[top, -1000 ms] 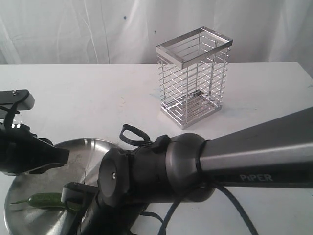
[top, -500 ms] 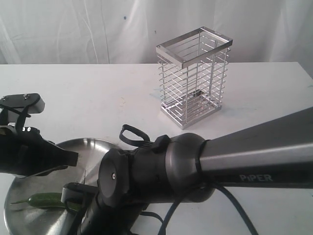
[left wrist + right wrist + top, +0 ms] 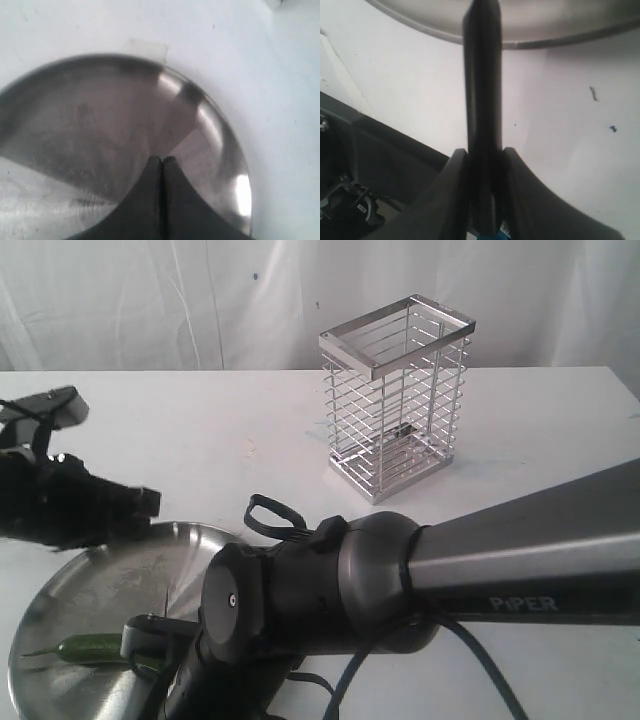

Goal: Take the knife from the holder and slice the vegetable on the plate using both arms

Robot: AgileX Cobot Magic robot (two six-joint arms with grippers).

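Note:
The green vegetable point(image 3: 88, 648) lies near the front left of the steel plate point(image 3: 100, 570). My left gripper point(image 3: 148, 502) hangs above the plate's far left rim. The left wrist view shows it point(image 3: 161, 160) shut and empty over the bare plate point(image 3: 95, 105). In the right wrist view my right gripper point(image 3: 484, 152) is shut on the knife point(image 3: 482, 75), a black bar reaching towards the plate rim point(image 3: 545, 41). Which end of the knife that is does not show. In the exterior view the right arm point(image 3: 430, 575) hides that gripper. The wire holder point(image 3: 398, 400) stands empty at the back.
The right arm's big joint and cables point(image 3: 270, 600) fill the front of the exterior view and cover the plate's right side. A white curtain hangs behind the white table point(image 3: 200, 430). A dark base edge point(image 3: 375, 145) shows beside the right gripper.
The left gripper has shut on nothing, then lifted and drawn back from over the vegetable to the plate's far left rim. The right arm, the knife and the vegetable have not moved.

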